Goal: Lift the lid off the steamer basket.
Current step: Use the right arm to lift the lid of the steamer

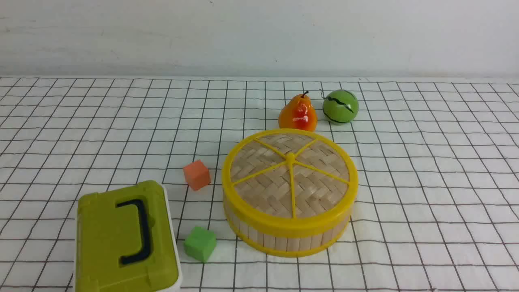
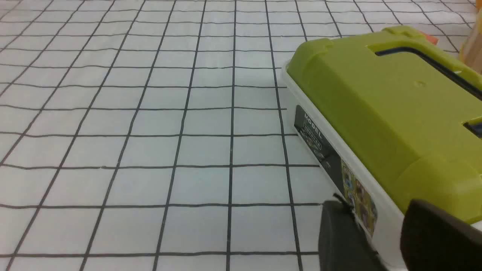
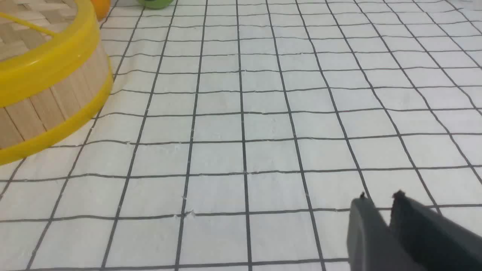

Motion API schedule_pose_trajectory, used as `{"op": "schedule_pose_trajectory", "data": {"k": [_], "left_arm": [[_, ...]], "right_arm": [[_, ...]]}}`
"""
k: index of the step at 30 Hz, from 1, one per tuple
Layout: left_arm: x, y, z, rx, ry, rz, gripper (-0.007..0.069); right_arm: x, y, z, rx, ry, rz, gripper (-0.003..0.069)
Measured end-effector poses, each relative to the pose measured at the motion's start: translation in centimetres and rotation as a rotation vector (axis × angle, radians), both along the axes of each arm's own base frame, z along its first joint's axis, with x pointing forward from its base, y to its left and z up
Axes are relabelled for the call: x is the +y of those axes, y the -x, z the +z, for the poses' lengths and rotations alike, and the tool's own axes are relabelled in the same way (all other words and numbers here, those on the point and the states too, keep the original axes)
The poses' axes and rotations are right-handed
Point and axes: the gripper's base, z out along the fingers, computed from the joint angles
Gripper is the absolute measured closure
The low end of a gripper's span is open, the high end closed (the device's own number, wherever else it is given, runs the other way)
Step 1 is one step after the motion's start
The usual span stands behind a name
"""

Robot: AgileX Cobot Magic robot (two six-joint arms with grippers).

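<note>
The lid, a woven bamboo disc with a yellow rim and spokes, sits closed on the steamer basket at the table's middle. Neither gripper shows in the front view. In the right wrist view the basket with the lid's rim is well off to one side. My right gripper hangs over bare cloth with its fingertips almost together and nothing between them. My left gripper has its fingers apart and empty, close to the olive-green box; the basket just shows at the top right edge of that view.
An olive-green box with a dark handle stands at the front left, also in the left wrist view. An orange cube and a green cube lie left of the basket. A pear and a green melon lie behind it.
</note>
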Motion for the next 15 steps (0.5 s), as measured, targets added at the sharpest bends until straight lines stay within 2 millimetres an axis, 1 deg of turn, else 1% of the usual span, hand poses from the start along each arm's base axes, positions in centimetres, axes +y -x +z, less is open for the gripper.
{"op": "schedule_pose_trajectory", "data": {"k": [15], "left_arm": [[0.00, 0.00, 0.00, 0.000, 0.000, 0.000, 0.0386]], "right_arm": [[0.00, 0.00, 0.00, 0.000, 0.000, 0.000, 0.0534]]}}
